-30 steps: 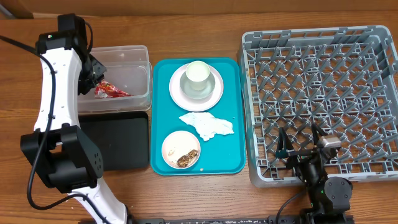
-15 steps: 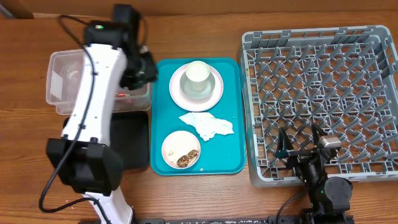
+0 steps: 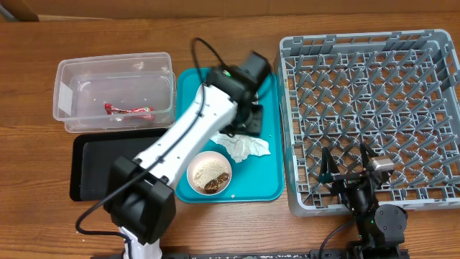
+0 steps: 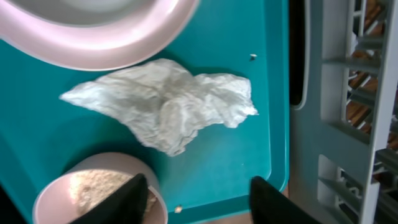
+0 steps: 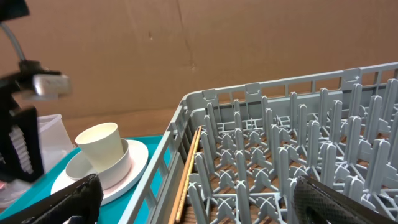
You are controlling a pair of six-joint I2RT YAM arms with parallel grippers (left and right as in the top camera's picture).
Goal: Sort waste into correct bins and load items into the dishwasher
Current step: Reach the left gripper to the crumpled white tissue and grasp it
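My left gripper is open and empty, hovering over the teal tray just above a crumpled white napkin. In the left wrist view the napkin lies ahead of the open fingers, between a white plate and a small bowl of food scraps. The bowl also shows in the overhead view. A cream cup stands on the plate; my arm hides both from overhead. My right gripper is open and empty at the grey dish rack's front-left corner.
A clear bin at the back left holds a red wrapper. A black tray lies in front of it. A wooden stick lies along the rack's left wall. The rack borders the teal tray's right side.
My left arm has swung right from the clear bin to over the teal tray, leaving the red wrapper in the bin. The right arm has not moved.
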